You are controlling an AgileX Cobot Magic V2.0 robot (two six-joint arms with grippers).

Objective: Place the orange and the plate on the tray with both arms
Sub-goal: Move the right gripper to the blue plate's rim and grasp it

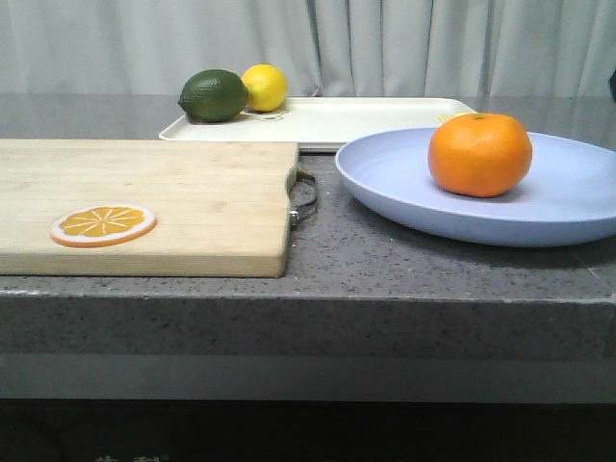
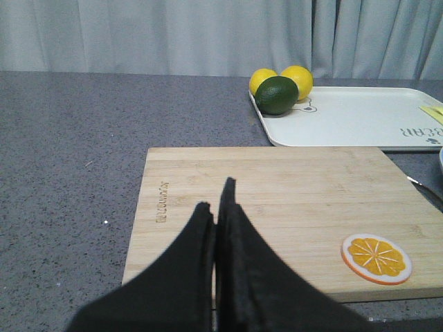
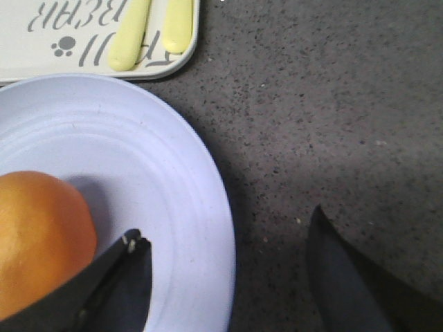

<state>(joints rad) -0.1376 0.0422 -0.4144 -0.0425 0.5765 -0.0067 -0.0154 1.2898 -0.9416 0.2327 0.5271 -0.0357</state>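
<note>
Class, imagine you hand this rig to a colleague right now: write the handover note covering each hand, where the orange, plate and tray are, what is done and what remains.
Left hand: shut, holding nothing, above the cutting board.
Right hand: open, straddling the right rim of the plate, one finger over the plate beside the orange, the other over the counter.
The orange sits on the plate, which rests on the counter in front of the tray.
The tray holds a lime and lemons at its far-left corner.
Done: orange on plate.
Left: get the plate with the orange onto the tray.
</note>
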